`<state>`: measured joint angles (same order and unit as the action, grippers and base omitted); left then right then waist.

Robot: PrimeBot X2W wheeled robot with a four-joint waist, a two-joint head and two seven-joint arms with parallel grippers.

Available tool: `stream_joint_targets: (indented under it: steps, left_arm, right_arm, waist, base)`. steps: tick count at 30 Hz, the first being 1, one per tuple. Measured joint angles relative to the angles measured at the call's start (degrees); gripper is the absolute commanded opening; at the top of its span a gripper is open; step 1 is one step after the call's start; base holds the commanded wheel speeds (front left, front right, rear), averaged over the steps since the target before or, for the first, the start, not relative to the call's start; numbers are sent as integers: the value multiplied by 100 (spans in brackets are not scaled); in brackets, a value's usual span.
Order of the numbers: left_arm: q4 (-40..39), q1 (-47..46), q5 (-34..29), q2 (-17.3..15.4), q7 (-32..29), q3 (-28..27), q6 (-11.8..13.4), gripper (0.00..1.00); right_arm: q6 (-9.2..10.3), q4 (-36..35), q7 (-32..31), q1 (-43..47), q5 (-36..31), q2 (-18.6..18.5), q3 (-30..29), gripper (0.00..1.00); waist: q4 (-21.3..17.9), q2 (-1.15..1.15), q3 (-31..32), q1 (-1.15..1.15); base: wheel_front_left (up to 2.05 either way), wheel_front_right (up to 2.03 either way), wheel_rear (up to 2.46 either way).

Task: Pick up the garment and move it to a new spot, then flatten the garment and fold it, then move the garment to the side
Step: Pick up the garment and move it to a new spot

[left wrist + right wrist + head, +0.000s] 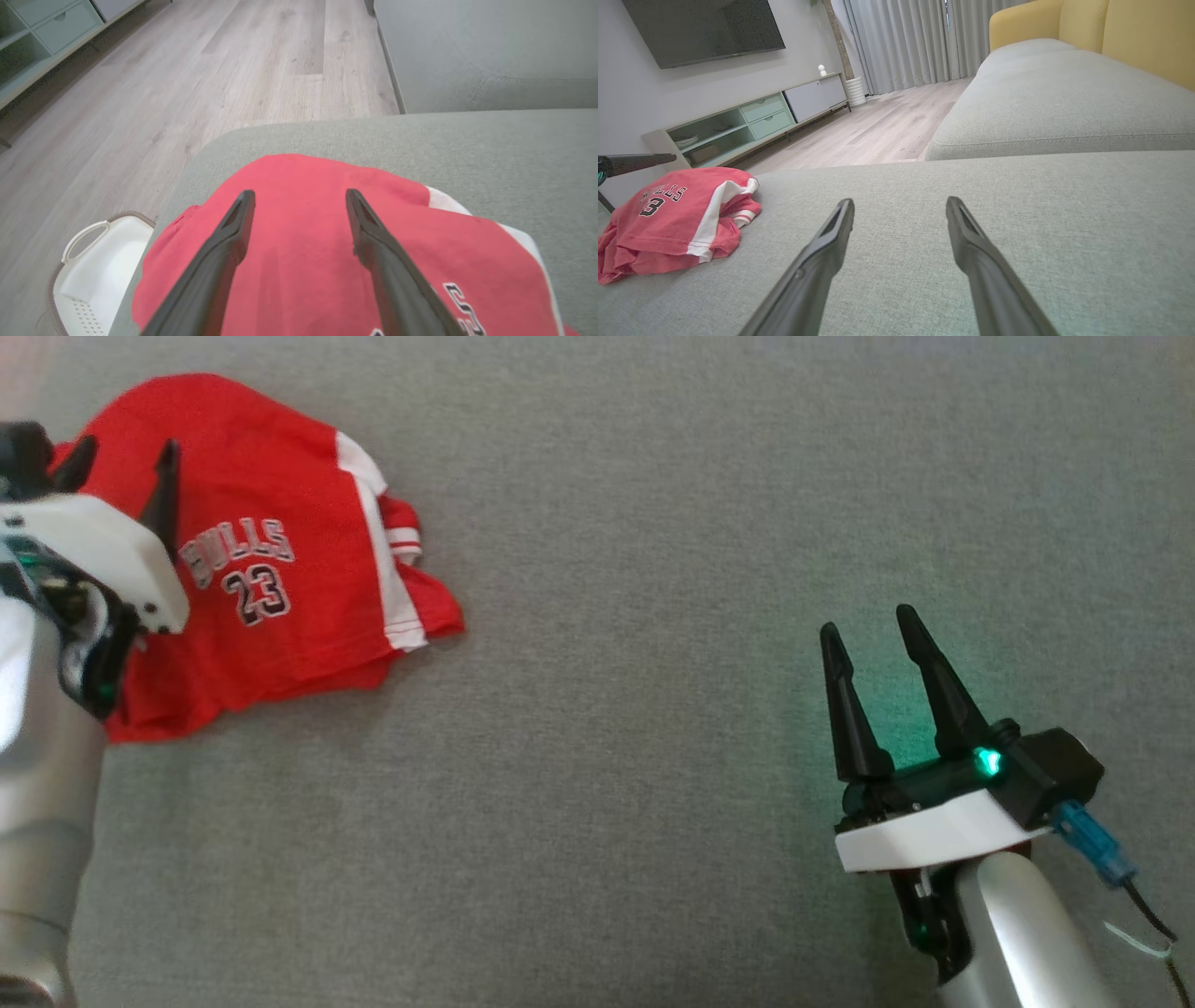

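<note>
Loosely folded red jersey with white stripes and BULLS 23 lettering (271,588), lying at the far left of the grey fabric sofa seat (653,523), left gripper (129,443) over it with fingers spread, right gripper (865,620) near right, fingers likewise spread, well apart from the jersey.

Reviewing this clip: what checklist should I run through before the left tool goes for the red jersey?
1. Left tool open: ok, fingers spread with nothing between them.
2. Left tool lined up over the jersey: ok; whether it touches the fabric: cannot tell.
3. Right tool open and out of the way: ok, over bare cushion, apart from the jersey.
4. Jersey lying flat: not ok, bunched in layers with a sleeve tucked at one side.
5. Jersey fully on the cushion: cannot tell; one edge lies at the cushion's rounded corner, with a white basket on the floor below.
</note>
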<state>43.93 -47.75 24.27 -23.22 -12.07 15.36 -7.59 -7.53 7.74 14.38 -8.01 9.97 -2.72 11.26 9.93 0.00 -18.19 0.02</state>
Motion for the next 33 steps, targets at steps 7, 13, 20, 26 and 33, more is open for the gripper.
stream_joint_targets:
  steps: [7, 13, 20, 26, 33]
  left_arm:
    - [740, -284, 313, -15, -383, 358, 0, 100]
    - [936, -283, 893, 21, -509, 699, 0, 0]
    - [849, -318, 1313, -44, 13, 934, 0, 0]
    - [695, -703, 1465, -185, 957, 940, 0, 0]
    - [328, -954, 1524, -321, 1924, 882, 0, 0]
  right_arm:
    - [0, -48, 0, -131, -5, -2, -4, 100]
    - [0, -47, 0, -160, -4, -3, -7, 100]
    - [0, -24, 0, -165, 8, -3, -24, 100]
    - [0, 21, 0, -163, 77, -3, -9, 100]
    - [0, 48, 0, -66, 219, -3, 8, 100]
  waist:
    - [-133, 0, -174, 0]
    - [-148, 0, -154, -1]
    - [-83, 0, -17, -2]
    - [-23, 0, 188, -2]
    - [53, 0, 532, -2]
  base:
    - [0, 0, 0]
    - [0, 0, 0]
    - [0, 0, 0]
    - [0, 0, 0]
    - [0, 0, 0]
